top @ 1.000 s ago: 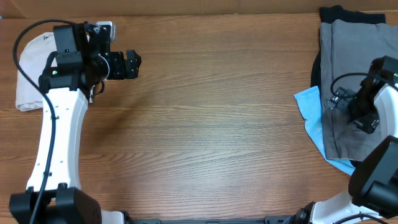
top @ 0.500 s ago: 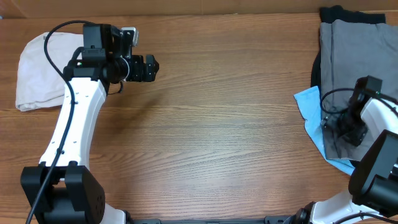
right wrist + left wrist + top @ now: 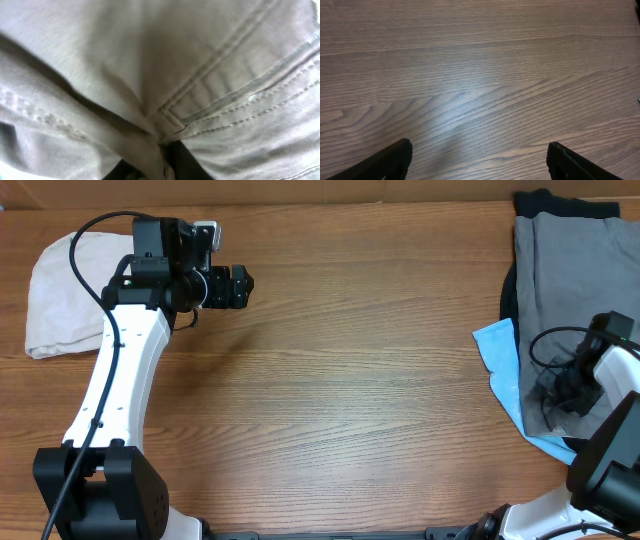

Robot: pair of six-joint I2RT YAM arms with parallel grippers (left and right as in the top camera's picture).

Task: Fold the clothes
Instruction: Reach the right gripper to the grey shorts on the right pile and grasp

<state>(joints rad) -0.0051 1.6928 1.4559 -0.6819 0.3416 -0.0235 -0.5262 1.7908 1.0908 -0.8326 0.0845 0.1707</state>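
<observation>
The clothes, grey shorts, lie flat at the table's right edge on top of other garments. My right gripper is down on their lower part. In the right wrist view the grey fabric with stitched seams fills the frame, and a fold of it is pinched between the dark fingertips of the right gripper, which is shut on it. My left gripper hovers over bare wood at the far left, away from the shorts. Its jaws stand wide apart with nothing between them, as the left gripper shows in its wrist view.
A light-blue garment and a black garment stick out from under the shorts on their left side. A cream-white folded garment lies at the far left, behind the left arm. The wooden table spans the middle.
The left arm shifted a little to the right and then held still. The right gripper dropped onto the shorts and closed on a fold of the fabric.
</observation>
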